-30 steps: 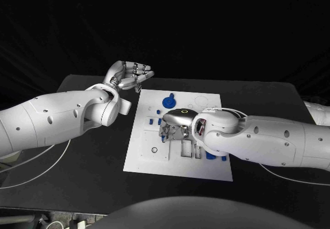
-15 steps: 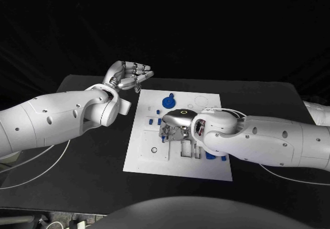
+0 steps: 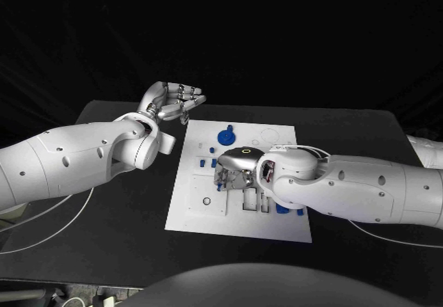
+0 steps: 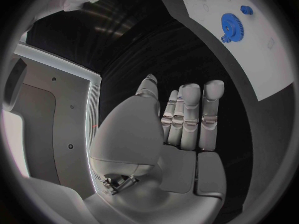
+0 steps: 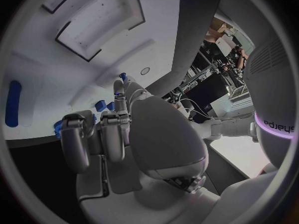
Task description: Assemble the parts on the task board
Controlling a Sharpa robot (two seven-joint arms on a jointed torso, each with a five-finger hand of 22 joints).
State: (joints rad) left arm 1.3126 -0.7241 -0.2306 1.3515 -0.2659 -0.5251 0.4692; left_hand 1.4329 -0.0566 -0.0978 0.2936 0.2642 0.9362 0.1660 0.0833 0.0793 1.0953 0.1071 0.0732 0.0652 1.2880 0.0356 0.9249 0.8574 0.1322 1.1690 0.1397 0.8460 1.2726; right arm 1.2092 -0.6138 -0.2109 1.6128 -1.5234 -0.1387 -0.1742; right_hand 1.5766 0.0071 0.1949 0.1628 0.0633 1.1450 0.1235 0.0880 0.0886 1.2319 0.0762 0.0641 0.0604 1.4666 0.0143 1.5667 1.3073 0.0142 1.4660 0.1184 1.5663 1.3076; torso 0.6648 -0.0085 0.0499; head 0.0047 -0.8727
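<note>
The white task board [image 3: 208,214] lies in the middle of the black table. A blue gear [image 3: 225,136] sits near its far edge and also appears in the left wrist view [image 4: 235,22]. My right hand [image 3: 235,171] is low over the board's middle with its fingers curled down. A small blue part [image 5: 122,76] shows at its fingertips [image 5: 118,89], seemingly pinched against the board [image 5: 74,69]. My left hand [image 3: 173,101] hovers off the board's far left corner, fingers curled in around nothing [image 4: 187,119].
Small blue pieces [image 3: 201,164] lie left of the right hand, and others [image 3: 281,208] sit by the board's right edge under my right forearm. Rectangular recesses [image 5: 99,27] are cut into the board. Bare black table [image 3: 111,236] surrounds the board.
My right hand has shifted slightly on the board, and the blue part at its fingertips shows more. The left hand has not moved.
</note>
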